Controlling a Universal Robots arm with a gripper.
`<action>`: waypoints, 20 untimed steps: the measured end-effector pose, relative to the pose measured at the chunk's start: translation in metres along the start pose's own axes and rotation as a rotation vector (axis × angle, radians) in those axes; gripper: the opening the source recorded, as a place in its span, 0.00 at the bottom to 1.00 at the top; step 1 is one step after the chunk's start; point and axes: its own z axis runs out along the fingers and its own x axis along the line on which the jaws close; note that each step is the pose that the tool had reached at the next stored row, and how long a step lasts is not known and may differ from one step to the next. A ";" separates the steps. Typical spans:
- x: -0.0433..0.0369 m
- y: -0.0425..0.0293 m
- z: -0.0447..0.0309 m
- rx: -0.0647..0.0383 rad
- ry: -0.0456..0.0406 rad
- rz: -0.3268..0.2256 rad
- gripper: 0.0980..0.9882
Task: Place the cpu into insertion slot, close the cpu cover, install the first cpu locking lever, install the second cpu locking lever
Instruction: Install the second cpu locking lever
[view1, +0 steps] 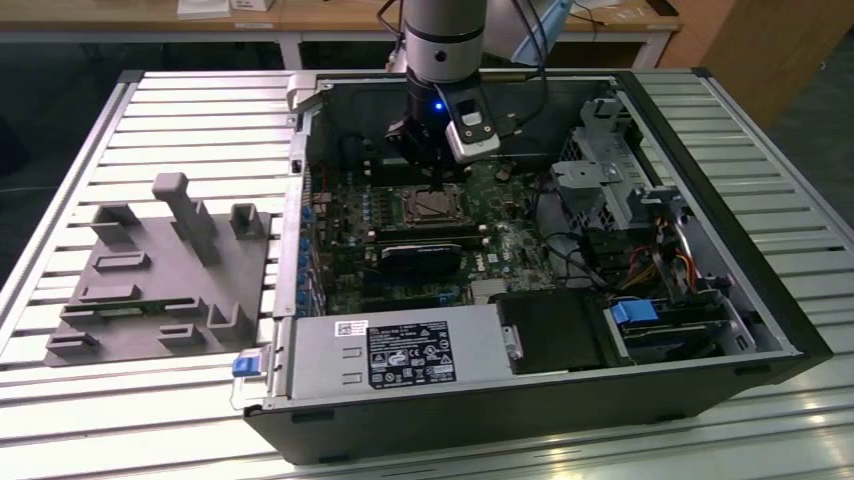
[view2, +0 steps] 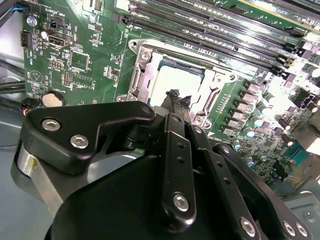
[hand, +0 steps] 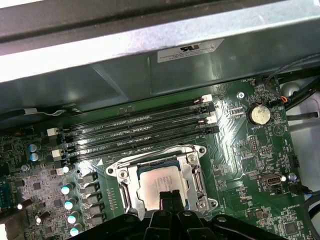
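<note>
The cpu (hand: 158, 180), a silver-grey square chip, sits in the insertion slot (hand: 150, 164) on the green board; it also shows in the second wrist view (view2: 172, 81). The silver cpu cover (hand: 196, 175) lies flat around it, framing the chip through its window (view2: 140, 75). My gripper (hand: 170, 197) is shut with nothing between its black fingers, its tips just over the chip's near edge (view2: 176, 98). Whether the tips touch the chip cannot be told. In the exterior view the gripper (view1: 430, 168) hangs inside the open computer case, right above the socket (view1: 430, 205).
Long black memory slots (hand: 140, 130) run beside the socket, with the case wall (hand: 150, 55) beyond them. A coin battery (hand: 259, 115) sits on the board. A black heatsink block (view1: 420, 262), a power supply (view1: 400, 352), a drive cage (view1: 607, 170) and a grey fixture (view1: 160, 270) surround the area.
</note>
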 end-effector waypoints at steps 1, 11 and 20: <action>0.0000 0.0000 0.0000 0.000 0.0000 0.000 0.01; -0.0010 -0.0042 -0.0001 0.000 0.0000 0.000 0.01; -0.0058 -0.0241 -0.0007 0.000 0.0000 0.000 0.01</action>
